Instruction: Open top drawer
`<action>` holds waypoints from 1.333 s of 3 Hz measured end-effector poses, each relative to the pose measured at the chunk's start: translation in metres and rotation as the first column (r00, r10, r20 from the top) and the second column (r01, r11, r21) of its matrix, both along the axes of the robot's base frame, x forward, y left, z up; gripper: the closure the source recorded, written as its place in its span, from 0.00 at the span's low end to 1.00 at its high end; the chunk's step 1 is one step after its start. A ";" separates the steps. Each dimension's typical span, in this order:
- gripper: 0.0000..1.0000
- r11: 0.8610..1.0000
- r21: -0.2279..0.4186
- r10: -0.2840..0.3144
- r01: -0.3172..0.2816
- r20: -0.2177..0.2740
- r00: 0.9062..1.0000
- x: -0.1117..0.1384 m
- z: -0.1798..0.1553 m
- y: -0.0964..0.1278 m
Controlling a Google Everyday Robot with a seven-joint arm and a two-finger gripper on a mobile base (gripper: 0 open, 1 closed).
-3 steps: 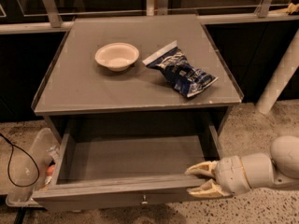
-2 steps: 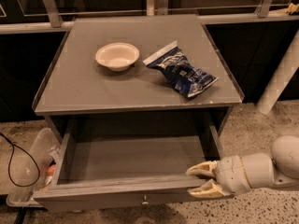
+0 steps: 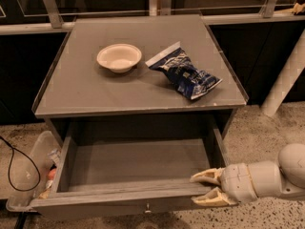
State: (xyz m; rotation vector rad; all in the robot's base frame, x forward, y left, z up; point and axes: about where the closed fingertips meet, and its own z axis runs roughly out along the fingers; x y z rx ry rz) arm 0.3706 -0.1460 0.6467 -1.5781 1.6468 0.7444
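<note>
Where the top drawer (image 3: 138,163) is: under the table top, pulled far out to the near side, its grey inside showing.
Gripper (image 3: 206,188): at the drawer's near right corner, fingers apart, one on each side of the front wall.
Table (image 3: 95,97): white bowl (image 3: 119,57) left, blue bag (image 3: 183,72) right.

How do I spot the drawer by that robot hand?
Find the grey table bearing a white bowl and blue bag. Under its top, the top drawer stands pulled out, knob on its front, the gripper at its right front corner.
</note>
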 end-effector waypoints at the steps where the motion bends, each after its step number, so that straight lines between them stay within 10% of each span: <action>1: 0.58 1.000 0.000 0.000 0.000 0.000 1.000 0.000 0.000 0.000; 4: 0.00 1.000 0.000 0.000 0.000 0.000 1.000 0.000 0.000 0.000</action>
